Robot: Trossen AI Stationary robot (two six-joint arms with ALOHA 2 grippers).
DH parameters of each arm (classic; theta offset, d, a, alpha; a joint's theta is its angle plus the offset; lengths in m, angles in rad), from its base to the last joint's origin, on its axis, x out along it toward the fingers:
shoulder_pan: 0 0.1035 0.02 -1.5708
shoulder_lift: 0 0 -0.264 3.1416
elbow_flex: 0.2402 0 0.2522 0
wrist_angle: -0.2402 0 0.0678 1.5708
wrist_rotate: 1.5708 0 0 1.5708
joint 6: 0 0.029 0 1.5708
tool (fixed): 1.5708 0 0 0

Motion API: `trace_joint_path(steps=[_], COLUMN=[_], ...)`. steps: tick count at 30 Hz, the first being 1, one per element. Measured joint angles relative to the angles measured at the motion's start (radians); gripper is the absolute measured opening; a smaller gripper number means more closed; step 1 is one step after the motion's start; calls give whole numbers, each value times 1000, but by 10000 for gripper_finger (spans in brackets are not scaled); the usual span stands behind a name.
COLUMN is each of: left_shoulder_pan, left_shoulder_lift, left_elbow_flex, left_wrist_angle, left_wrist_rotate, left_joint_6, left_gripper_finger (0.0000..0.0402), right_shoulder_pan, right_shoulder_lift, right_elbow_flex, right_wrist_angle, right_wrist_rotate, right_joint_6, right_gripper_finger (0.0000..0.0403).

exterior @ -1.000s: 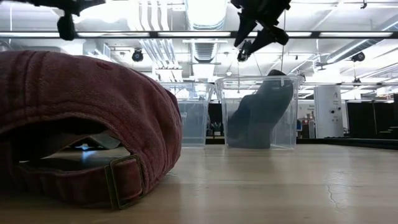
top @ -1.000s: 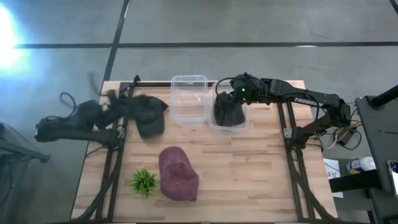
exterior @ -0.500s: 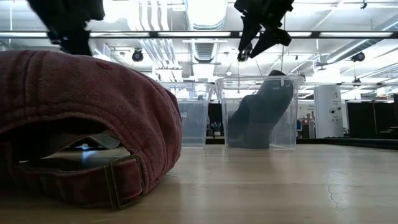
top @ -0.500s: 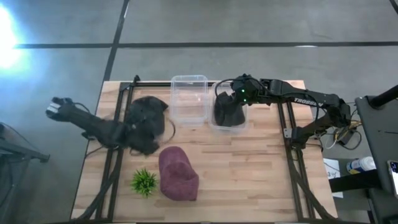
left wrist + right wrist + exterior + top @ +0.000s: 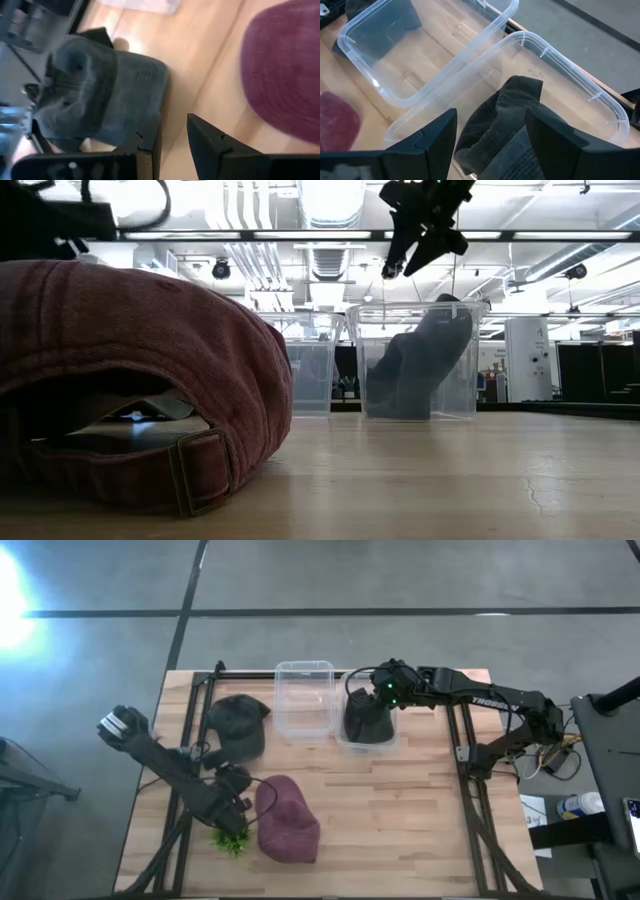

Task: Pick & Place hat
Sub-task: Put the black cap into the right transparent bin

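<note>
A maroon hat (image 5: pixel 287 821) lies crown up on the table's near middle; in the low view the maroon hat (image 5: pixel 130 370) shows its strap and buckle. A dark grey hat (image 5: pixel 238 726) lies flat toward the far left. A third dark hat (image 5: pixel 367 720) stands in the right clear bin (image 5: pixel 352 745), leaning on its wall. My left gripper (image 5: pixel 238 796) hovers by the maroon hat's left side, and in the wrist view my left gripper (image 5: pixel 172 137) is narrowly open over bare wood. My right gripper (image 5: pixel 495 135) is half open above the binned hat (image 5: pixel 512 132).
An empty clear bin (image 5: pixel 305 700) stands to the left of the filled one, at the far edge. A small green plant (image 5: pixel 232 837) sits near the left arm's wrist, beside the maroon hat. Black frame rails (image 5: pixel 465 755) run along both sides. Bare wood (image 5: pixel 400 820) lies to the near right.
My left arm has swung down from above the grey hat toward the near edge, and now its gripper is beside the maroon hat. The grey hat stays on the table where it was. The right arm has kept still.
</note>
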Motion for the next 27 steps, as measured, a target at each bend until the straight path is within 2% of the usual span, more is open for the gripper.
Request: trace_joint_path(steps=[3, 9, 15, 19, 21, 25, 27], left_shoulder_pan=[36, 124, 216, 235, 235, 241, 246], left_shoulder_lift=[15, -3, -12, -5, -4, -3, -3], left_elbow_flex=[1, 1, -40, -89, -103, -130, -154], left_wrist_angle=[6, 7, 89, 192, 178, 109, 126], left_wrist_rotate=[-1, 73, 184, 242, 221, 113, 101], left_joint_6=[-15, 2, 112, 190, 197, 133, 116], left_gripper_finger=[85, 85, 85, 85, 85, 85, 85], right_shoulder_pan=[0, 0, 0, 0, 0, -2, -3], right_shoulder_lift=[0, 0, 0, 1, 1, 1, 1], right_elbow_flex=[-5, -16, -51, -83, -91, -93, -93], right_wrist_angle=[-1, 0, 4, 6, 7, 8, 11], right_wrist_rotate=[1, 1, 0, 0, 0, 0, 0], right_joint_6=[0, -1, -10, -10, -10, -10, -10], right_gripper_finger=[228, 228, 228, 228, 228, 228, 228])
